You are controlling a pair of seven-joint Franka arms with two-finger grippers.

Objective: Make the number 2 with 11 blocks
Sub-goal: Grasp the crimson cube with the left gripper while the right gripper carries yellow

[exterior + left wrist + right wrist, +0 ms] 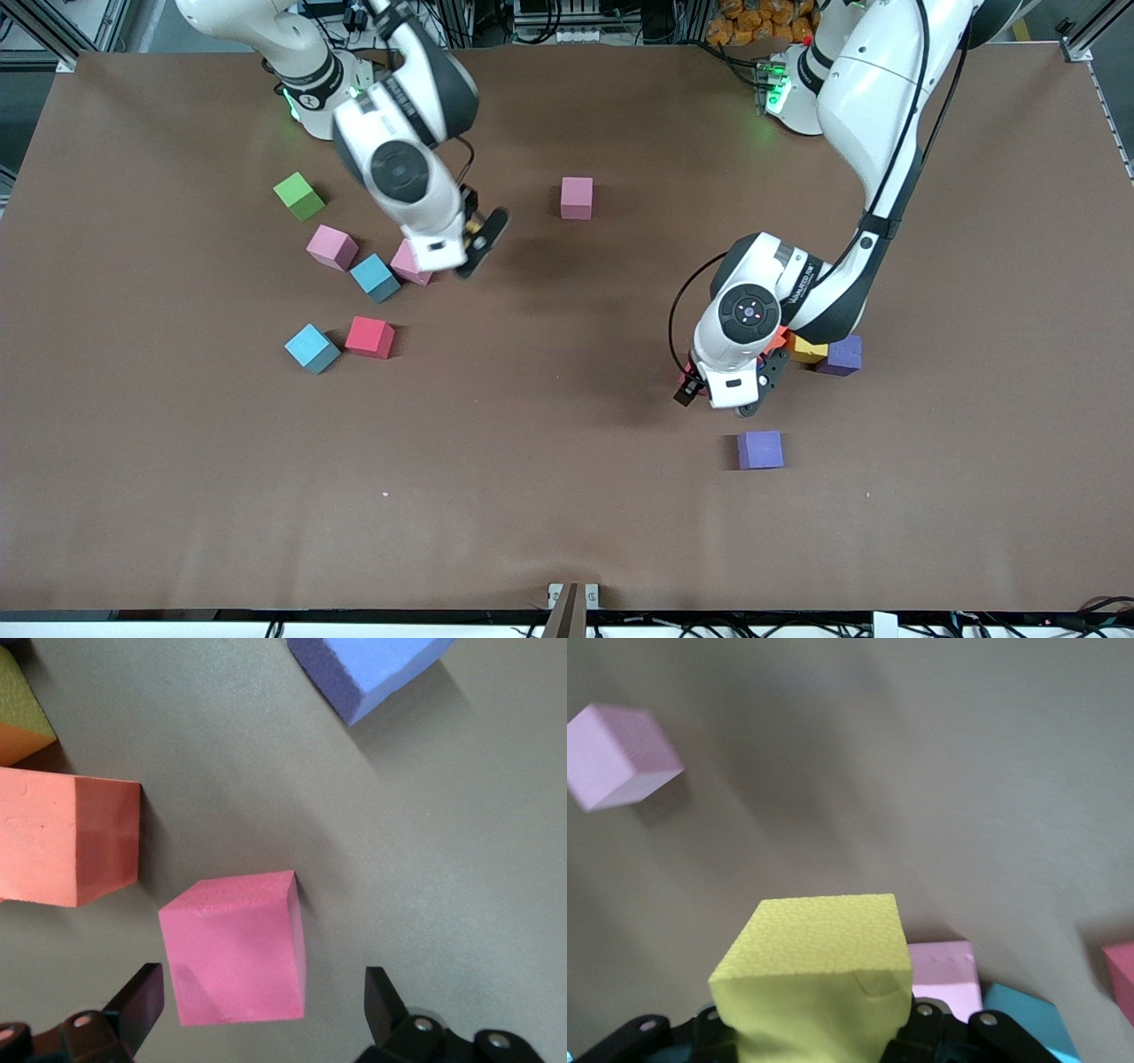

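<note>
Digit barely begun.
Your right end effector (815, 1041) grips a yellow cube (815, 979); left end effector (266, 1010) open over a red cube (235, 961); most cubes scattered.

Thirteen cubes show in all.

- Pink: three, namely one pink cube (331, 246) near the green one, a second (412, 264) partly hidden under the right arm, and a third (577, 197) alone at mid-table.
- Light blue: two (375, 277) (311, 347).
- Red: two, one red cube (369, 337) beside a light blue one and another (235, 961) below the left gripper (261, 983).
- Purple: two (760, 449) (840, 355).
- Yellow: two, the held yellow cube (815, 966) in the right gripper (478, 244) and a tabletop yellow cube (806, 348).
- Orange: one orange cube (66, 846).
- Green: one green cube (299, 196).
- Grippers: two.
</note>
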